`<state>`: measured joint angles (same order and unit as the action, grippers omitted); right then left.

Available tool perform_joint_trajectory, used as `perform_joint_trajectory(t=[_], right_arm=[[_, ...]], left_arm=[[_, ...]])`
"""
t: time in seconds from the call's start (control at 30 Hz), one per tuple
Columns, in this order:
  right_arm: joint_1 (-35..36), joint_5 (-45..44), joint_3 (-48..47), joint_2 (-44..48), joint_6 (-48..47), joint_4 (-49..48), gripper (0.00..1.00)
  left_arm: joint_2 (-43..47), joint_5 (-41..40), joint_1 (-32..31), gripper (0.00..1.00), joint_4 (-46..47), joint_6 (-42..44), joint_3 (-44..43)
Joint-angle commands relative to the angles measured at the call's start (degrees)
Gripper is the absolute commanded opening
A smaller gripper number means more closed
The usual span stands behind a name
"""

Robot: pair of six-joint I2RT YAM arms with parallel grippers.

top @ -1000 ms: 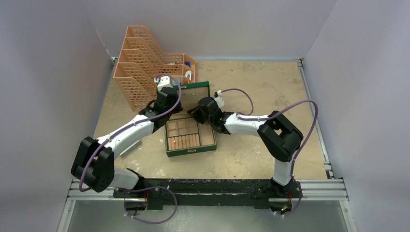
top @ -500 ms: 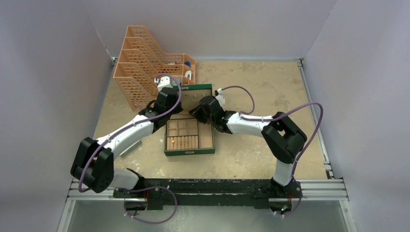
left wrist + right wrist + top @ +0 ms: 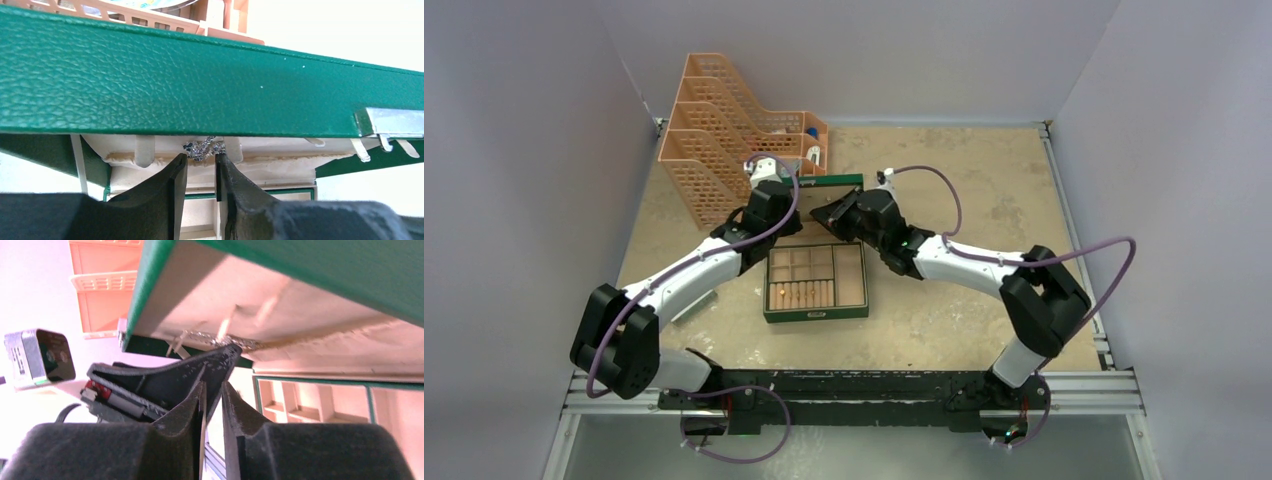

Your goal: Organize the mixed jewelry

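The green box (image 3: 816,312) lies open, its lid (image 3: 832,181) raised and its inner side showing from above. In the left wrist view the lid (image 3: 200,80) fills the top. A silvery chain clump (image 3: 202,147) hangs on its cream inner side, right at my left gripper's tips. My left gripper (image 3: 201,159) is narrowly open and the gap lower down is empty. My right gripper (image 3: 214,383) is slightly open under the lid (image 3: 310,310) with nothing between its fingers. A chain (image 3: 212,339) runs along the lining. Seen from above, my left gripper (image 3: 786,197) and right gripper (image 3: 834,214) flank the lid.
An orange mesh file organizer (image 3: 724,150) stands just behind the left arm and the lid. The box's tan compartments (image 3: 804,263) lie below both grippers, with a small gold spot (image 3: 778,293) in the front row. White walls enclose the table on three sides.
My right gripper has gone from shut to slightly open, and its arm swung out to the right and back. The lid looks about the same from above. The left arm has hardly moved.
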<state>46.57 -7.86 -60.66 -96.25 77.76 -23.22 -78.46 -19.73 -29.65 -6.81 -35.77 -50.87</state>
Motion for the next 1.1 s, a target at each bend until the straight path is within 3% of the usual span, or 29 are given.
perform_joint_trajectory(t=[0.0,0.17,0.33,0.47,0.6,0.83,1.07], right_arm=[[-0.79,-0.58,4.26,6.62,-2.13,-1.66,0.22],[-2.44,0.57,8.04,14.33,-14.25,-1.20,0.32],[-4.26,-0.88,9.67,22.37,-23.59,1.61,0.58],[-5.05,-7.65,4.96,25.37,-29.21,7.99,0.75],[-6.67,-12.37,-3.62,21.04,-34.22,14.25,0.81],[-9.16,-9.34,-19.34,6.86,-39.06,22.58,0.79],[-9.28,2.98,-21.08,3.57,-43.30,25.37,0.63]], left_arm=[[1.83,2.82,0.29,0.28,1.14,-0.05,-2.21],[5.54,6.72,0.37,0.41,-3.38,-2.21,-2.87],[11.63,9.61,0.38,0.58,-7.90,-3.09,-2.87],[16.09,10.73,0.38,0.66,-9.94,-0.75,-6.08],[17.17,7.43,0.38,0.69,-11.08,2.45,-11.74],[9.57,2.83,0.60,0.71,-7.00,3.91,-19.06],[1.51,10.14,4.47,0.71,-12.60,0.99,-23.65]])
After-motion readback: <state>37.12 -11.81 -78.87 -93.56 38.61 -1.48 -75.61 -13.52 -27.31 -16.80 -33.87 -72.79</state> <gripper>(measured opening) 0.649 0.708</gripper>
